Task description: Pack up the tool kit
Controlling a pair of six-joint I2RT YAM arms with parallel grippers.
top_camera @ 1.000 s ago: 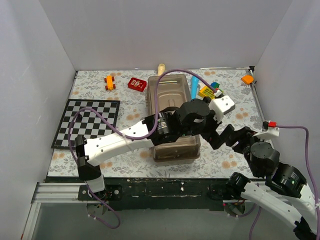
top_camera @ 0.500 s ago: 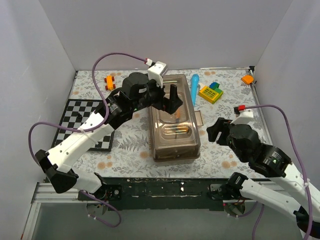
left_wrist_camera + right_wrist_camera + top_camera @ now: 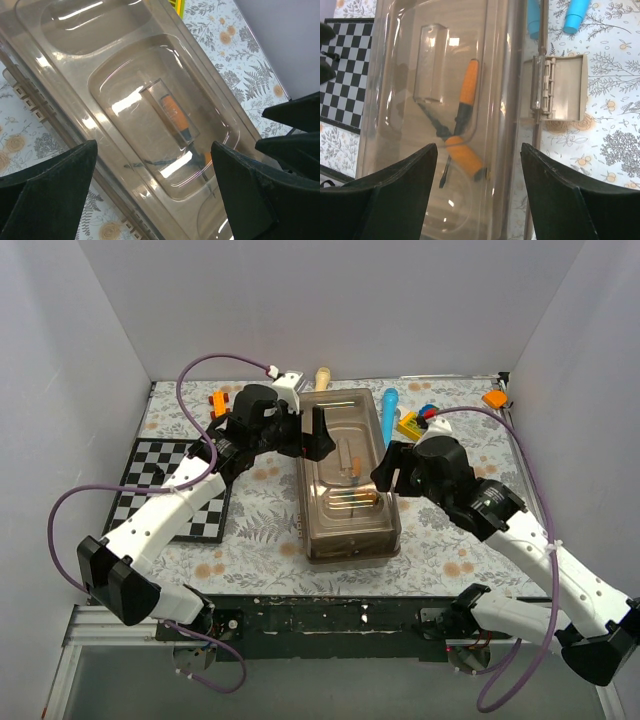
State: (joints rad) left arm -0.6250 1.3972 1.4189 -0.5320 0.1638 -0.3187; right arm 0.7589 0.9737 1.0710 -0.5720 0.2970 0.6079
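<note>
Toolbox: the toolbox (image 3: 348, 480) is a long rectangular case of smoky grey-brown see-through plastic with rounded corners, lying lengthwise in the middle of the frame in the top view.
Lid: glossy, with moulded shallow hollows and a recessed handle; light glares off it.
Contents: orange-and-black-handled tools (image 3: 468, 87) show through the plastic, lying crossed inside.
Latch: a tan ribbed latch flap (image 3: 560, 87) lies folded out flat against the box's right side.
Left gripper: the left gripper (image 3: 152, 150) hangs over the lid's upper part, black fingers spread wide with nothing between them.
Right gripper: the right gripper (image 3: 479, 150) hovers over the box's right edge, fingers apart, holding nothing.
Nearby: a blue cylinder (image 3: 389, 412) lies just beside the box's upper right; a yellow block (image 3: 410, 425) is next to it.
Mat: a black-and-white chessboard (image 3: 175, 490) lies flat at the left.
Tabletop: the tabletop (image 3: 250, 530) wears a pale cloth printed with ferns and flowers.
Room: plain white walls close in three sides.
</note>
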